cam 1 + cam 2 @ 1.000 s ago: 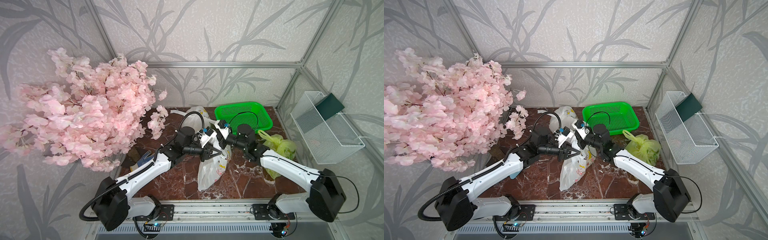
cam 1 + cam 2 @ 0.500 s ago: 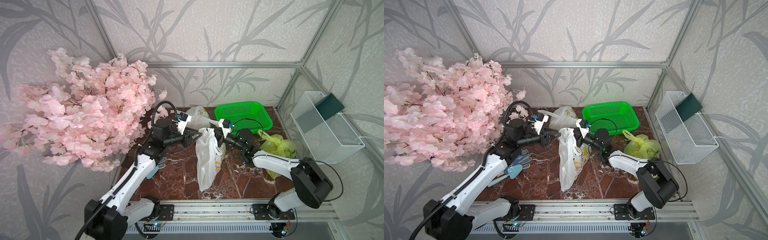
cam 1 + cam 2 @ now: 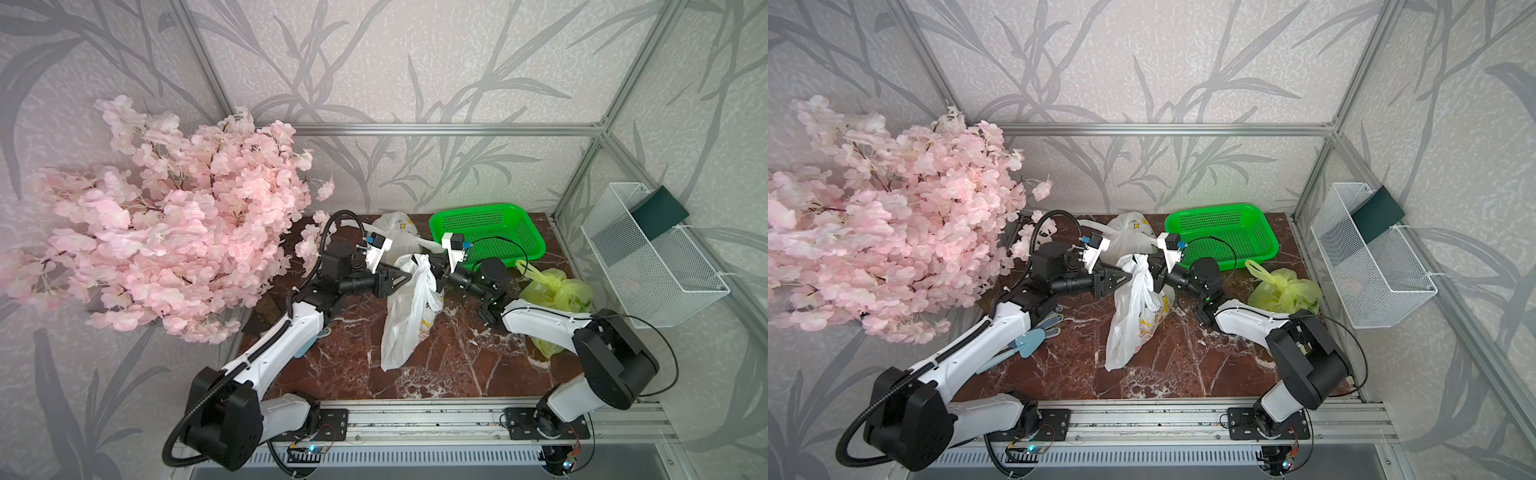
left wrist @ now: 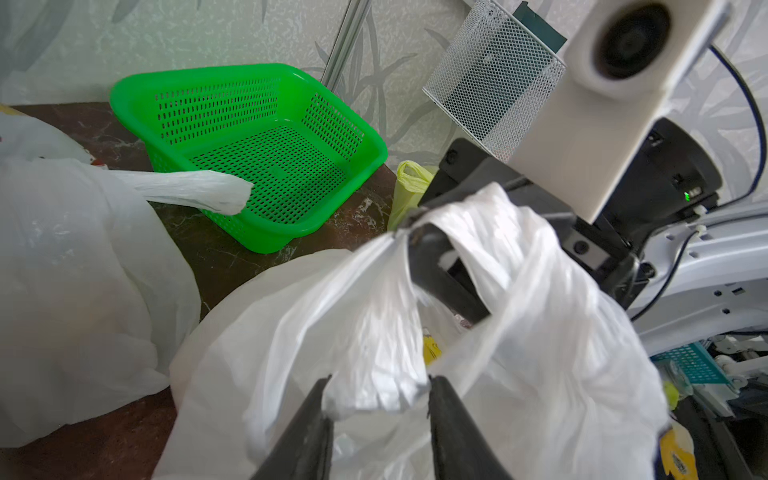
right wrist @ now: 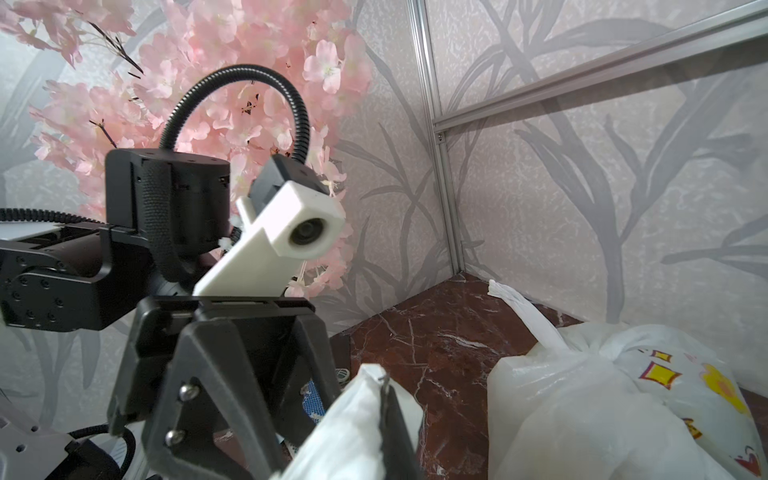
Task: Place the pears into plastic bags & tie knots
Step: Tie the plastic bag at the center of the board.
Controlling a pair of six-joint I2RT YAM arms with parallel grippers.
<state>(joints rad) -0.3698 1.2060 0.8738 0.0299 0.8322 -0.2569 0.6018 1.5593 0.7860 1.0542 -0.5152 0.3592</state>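
Lying nearest, at 8 o'clock on the marble table (image 3: pixel 332 374), a pale blue tool (image 3: pixel 1027 345) is half hidden beneath the left arm. At the table's centre the white bag (image 3: pixel 409 316) stands tall, its bottom toward 6 o'clock and its handles bunched at the top between the two arms. The left gripper (image 4: pixel 378 382) meets that top from 9 o'clock. Its fingers are spread, with a loose fold of the bag's plastic lying between them. The right gripper (image 5: pixel 382 386) comes in from 3 o'clock, pressed together and pinching a twisted handle of the same bag. Yellow prints show on the plastic, but what the bag holds cannot be made out.

At 3 o'clock the yellow-green bag (image 3: pixel 557 291) sits on the table with a handle loop standing up, and the right arm crosses in front of its near side.

Just behind the grippers, at 12 o'clock, lies the second white bag (image 3: pixel 395 232), its twisted handle pointing toward the green mesh basket (image 3: pixel 486 228) at 1 o'clock by the back wall. Pink blossom branches (image 3: pixel 166 232) overhang the 9 to 10 o'clock side, close to the left wrist. A white wire basket (image 3: pixel 648 270) hangs on the side wall at 3 o'clock.
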